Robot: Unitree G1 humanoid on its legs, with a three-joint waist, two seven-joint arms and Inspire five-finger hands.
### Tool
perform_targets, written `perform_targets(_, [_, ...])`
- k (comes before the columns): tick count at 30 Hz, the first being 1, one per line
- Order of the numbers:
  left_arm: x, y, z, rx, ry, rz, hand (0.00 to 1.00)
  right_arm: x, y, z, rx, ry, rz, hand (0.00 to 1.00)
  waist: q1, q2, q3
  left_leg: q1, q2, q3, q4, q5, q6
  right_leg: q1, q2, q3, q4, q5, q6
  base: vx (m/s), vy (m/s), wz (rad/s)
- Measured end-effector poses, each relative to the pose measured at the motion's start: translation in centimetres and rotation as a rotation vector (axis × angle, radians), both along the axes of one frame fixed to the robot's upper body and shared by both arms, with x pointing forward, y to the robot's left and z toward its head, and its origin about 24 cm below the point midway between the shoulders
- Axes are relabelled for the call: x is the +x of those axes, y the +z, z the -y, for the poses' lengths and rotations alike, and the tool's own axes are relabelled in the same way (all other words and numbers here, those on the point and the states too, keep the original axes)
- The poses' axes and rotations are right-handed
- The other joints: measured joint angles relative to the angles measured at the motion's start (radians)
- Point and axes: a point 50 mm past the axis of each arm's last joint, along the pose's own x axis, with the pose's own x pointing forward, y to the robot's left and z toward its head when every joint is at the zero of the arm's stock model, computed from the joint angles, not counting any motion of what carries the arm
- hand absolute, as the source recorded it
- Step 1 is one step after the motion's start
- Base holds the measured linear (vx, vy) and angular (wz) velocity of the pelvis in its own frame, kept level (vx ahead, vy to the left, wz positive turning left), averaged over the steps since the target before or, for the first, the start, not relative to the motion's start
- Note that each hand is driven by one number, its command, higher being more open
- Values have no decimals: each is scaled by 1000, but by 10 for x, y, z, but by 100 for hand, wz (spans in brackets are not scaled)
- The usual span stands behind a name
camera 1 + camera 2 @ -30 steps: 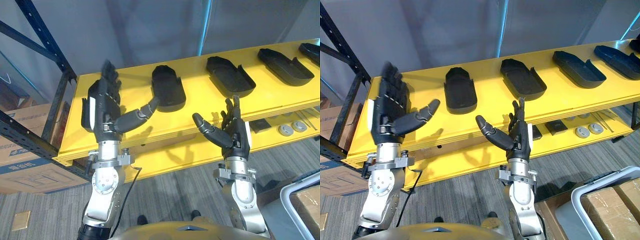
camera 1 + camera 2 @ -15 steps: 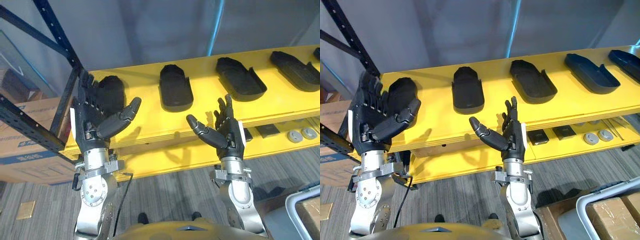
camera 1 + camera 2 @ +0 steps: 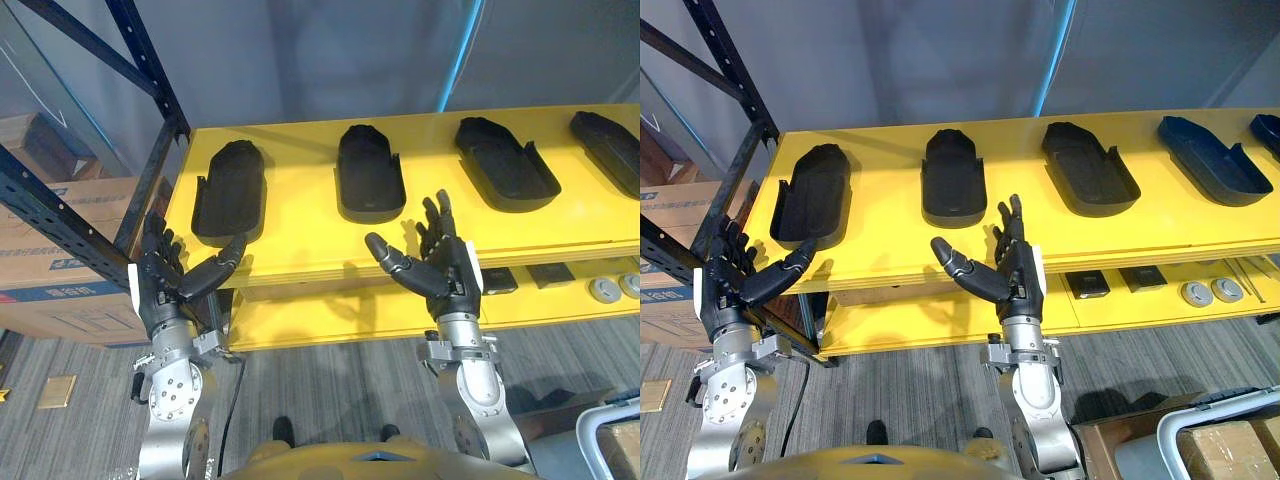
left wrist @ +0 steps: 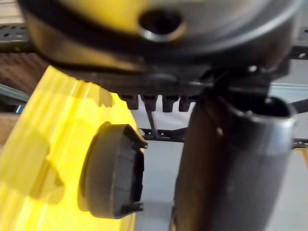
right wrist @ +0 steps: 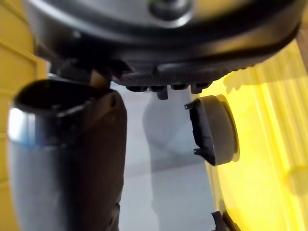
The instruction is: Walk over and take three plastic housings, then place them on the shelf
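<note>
1. The left hand (image 3: pixel 163 288) and right hand (image 3: pixel 443 272) hang spread and empty before the yellow shelf's (image 3: pixel 300 235) front edge; a careless reach could knock fingers against it.
2. The plastic housings (image 3: pixel 228 190) lie in a row on that shelf; smooth shells may slip from a loose grasp.

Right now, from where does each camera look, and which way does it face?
Left eye view: on the head, looking down at the yellow shelf holding black housings; left hand and right hand raised open.
Right eye view: same scene, slightly aside.
Left wrist view: past the left thumb toward a housing's end.
Right wrist view: likewise, past the right thumb.
All share shelf and housings.
</note>
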Motion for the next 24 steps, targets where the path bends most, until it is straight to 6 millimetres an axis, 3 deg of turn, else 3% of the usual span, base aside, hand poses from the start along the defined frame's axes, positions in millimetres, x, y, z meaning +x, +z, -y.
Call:
perform_targets(4, [0, -7, -1, -29, -37, -20, 100, 0, -1, -1, 22, 40, -4, 100, 1, -5, 26, 11, 1, 7, 0, 0, 0, 1, -1, 6, 12, -5, -2, -19, -4, -5])
perform_targets(24, [3, -19, -3, -103, -81, -40, 100, -1, -7, -2, 7, 79, -22, 100, -1, -2, 29, 22, 2, 32, 0, -4, -4, -5, -1, 27, 16, -8, 0, -8, -1, -3])
